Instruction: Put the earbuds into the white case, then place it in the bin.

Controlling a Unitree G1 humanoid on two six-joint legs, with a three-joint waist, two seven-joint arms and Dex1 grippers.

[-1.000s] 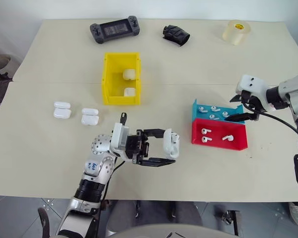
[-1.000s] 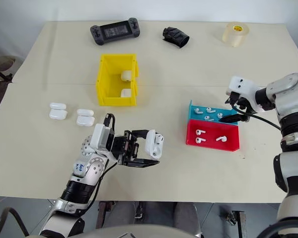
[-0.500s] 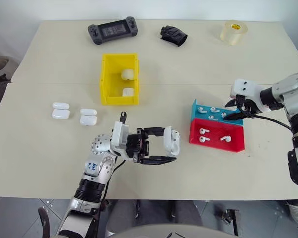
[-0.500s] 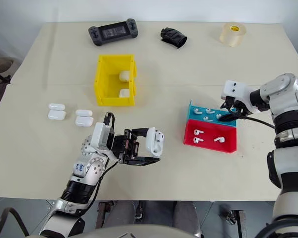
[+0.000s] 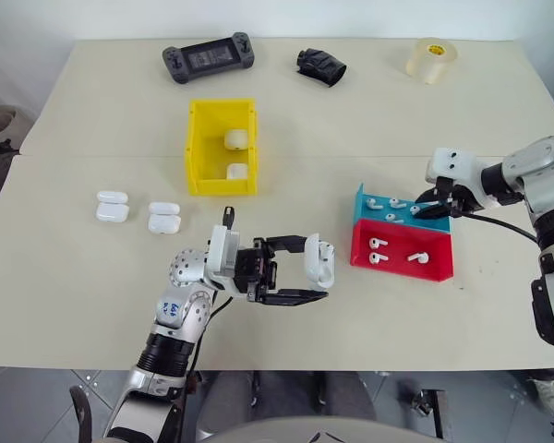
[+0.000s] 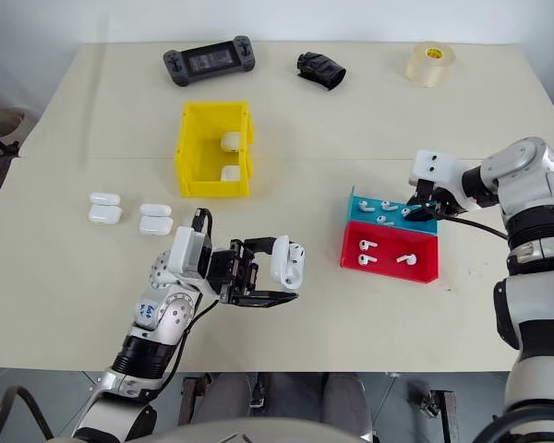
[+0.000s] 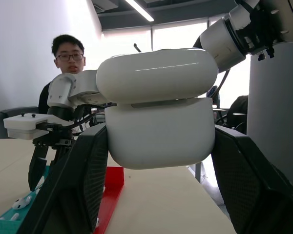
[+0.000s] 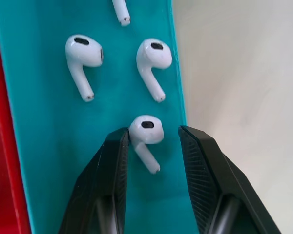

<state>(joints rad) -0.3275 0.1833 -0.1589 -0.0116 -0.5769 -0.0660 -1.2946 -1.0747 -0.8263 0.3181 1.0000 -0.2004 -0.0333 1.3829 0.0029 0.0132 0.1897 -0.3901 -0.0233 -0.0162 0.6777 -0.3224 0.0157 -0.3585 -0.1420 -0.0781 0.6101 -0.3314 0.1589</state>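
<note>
Jaws of the left gripper (image 5: 307, 269) are clamping shut on a small glossy white rounded earbud case (image 5: 319, 263), holding it above the beige table (image 5: 92, 277) near its front edge, with the lid standing slightly ajar in the left wrist view. Fingers of the right gripper (image 8: 154, 139) are standing partly apart, straddling one tiny glossy white earbud (image 8: 146, 134) that is lying in the shallow blue tray (image 8: 44, 146); one finger is touching the bud's side, the other is just clear of it, so a firm hold cannot be confirmed. Three more earbuds (image 8: 83, 56) are lying further along the same tray, and three are resting in the shallow red tray (image 5: 402, 265) that is sitting directly in front of the blue one, toward the table's right edge. A bright yellow tall-walled plastic bin (image 5: 223, 146) is sitting toward the table's middle, with two white cases (image 5: 235, 139) inside. Two more white cases (image 5: 113, 206) are lying near the left edge. A black handheld game console (image 5: 210, 56), a crumpled black object (image 5: 320, 65) and a roll of clear tape (image 5: 432, 59) are lying along the far edge. A person (image 7: 68, 53) is showing in the left wrist view.
</note>
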